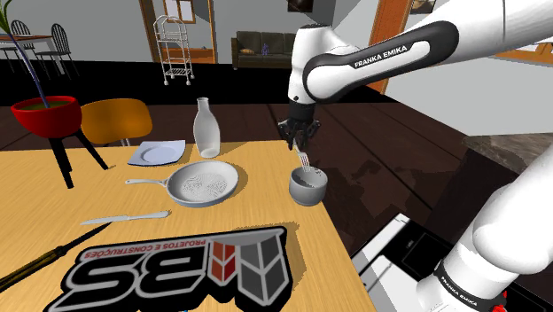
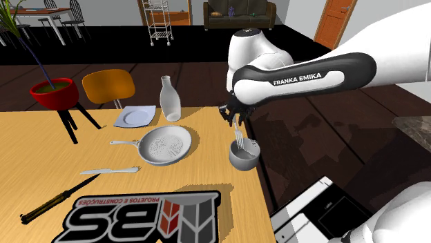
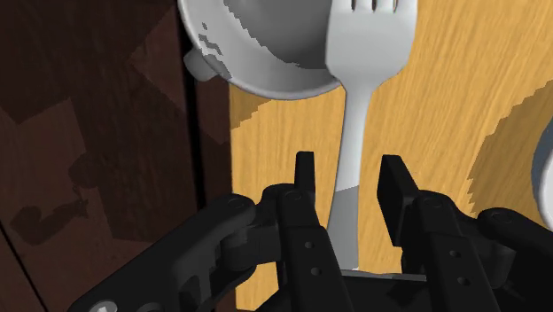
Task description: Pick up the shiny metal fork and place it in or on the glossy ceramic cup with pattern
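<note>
Fork (image 3: 354, 106), pale grey: judged light, stiff, slick; narrow handle the place to pinch. Upright, tines down, head at the mouth of the grey cup (image 3: 257, 53) near the table (image 1: 257, 222) edge. Handle between the fingers (image 3: 306, 177) of the gripper (image 3: 349, 164), gap on each side: spread apart, not clamping. Apt to tip against the rim.
</note>
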Controlling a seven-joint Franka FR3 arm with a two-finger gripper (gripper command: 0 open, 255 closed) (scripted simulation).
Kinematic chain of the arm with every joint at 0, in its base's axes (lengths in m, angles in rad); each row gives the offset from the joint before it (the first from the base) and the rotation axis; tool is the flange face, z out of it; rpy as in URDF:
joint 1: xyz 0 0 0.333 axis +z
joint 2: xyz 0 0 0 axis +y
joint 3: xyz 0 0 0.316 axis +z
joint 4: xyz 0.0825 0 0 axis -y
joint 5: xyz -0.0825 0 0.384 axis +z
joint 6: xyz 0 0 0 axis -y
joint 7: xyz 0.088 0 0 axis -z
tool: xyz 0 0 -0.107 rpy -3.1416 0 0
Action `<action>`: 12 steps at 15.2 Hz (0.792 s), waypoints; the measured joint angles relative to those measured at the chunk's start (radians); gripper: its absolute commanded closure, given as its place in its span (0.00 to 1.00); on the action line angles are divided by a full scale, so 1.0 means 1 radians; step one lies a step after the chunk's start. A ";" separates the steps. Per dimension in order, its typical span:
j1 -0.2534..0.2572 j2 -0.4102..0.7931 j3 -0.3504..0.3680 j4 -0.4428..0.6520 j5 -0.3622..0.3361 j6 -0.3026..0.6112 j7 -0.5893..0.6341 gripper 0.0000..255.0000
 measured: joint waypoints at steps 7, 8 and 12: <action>0.006 -0.173 -0.031 -0.215 0.049 0.050 -0.054 1.00; 0.006 -0.173 -0.030 -0.227 0.049 0.062 -0.053 1.00; 0.003 -0.151 -0.026 -0.261 0.042 0.117 -0.045 1.00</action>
